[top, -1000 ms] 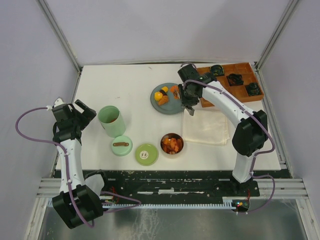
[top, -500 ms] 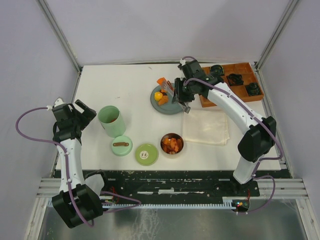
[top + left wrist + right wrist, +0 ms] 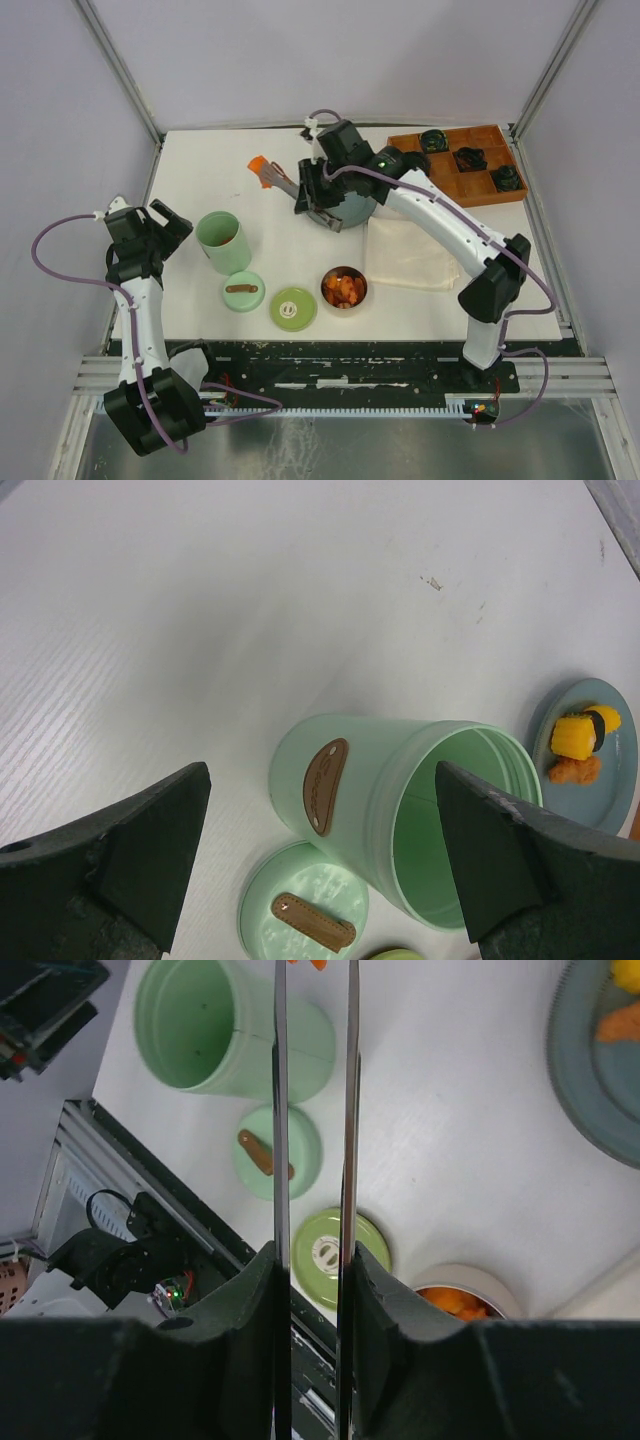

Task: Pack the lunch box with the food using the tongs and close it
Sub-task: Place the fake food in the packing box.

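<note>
No legible writing anywhere.
The brown patch [image 3: 325, 785] on the side of the green canister [image 3: 372, 815] bears a faint pressed mark, too soft to read. The lime-green lid [image 3: 293, 309] near the front edge carries a small round emblem, too small to read.

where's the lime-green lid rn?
Top view: the lime-green lid lies near the front edge of the table, between the mint canister lid to its left and the steel bowl to its right.

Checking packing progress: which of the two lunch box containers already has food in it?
Both: the small steel bowl, filled with orange pieces; the mint-green canister stands open with some orange food inside.
</note>
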Action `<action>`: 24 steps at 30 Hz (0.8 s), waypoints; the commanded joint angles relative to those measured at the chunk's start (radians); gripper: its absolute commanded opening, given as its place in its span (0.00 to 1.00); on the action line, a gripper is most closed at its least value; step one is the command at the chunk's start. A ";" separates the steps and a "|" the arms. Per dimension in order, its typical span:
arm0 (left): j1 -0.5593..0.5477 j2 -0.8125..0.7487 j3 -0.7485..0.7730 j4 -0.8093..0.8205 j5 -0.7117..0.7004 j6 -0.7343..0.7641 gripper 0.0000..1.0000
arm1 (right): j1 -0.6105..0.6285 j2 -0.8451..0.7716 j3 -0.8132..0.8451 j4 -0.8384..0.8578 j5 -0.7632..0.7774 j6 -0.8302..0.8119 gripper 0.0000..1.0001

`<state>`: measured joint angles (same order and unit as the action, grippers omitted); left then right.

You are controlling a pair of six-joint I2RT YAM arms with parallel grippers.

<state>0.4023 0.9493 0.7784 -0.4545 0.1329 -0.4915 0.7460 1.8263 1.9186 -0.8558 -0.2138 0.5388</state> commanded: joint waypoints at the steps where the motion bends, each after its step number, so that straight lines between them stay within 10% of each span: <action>1: 0.003 -0.004 0.004 0.033 0.007 -0.022 0.99 | 0.102 0.080 0.173 -0.009 -0.017 -0.048 0.28; 24: 0.004 -0.007 0.005 0.030 0.003 -0.021 0.99 | 0.252 0.314 0.476 -0.180 0.009 -0.155 0.30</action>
<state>0.4023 0.9493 0.7784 -0.4549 0.1329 -0.4915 0.9890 2.1353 2.3333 -1.0378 -0.2161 0.4168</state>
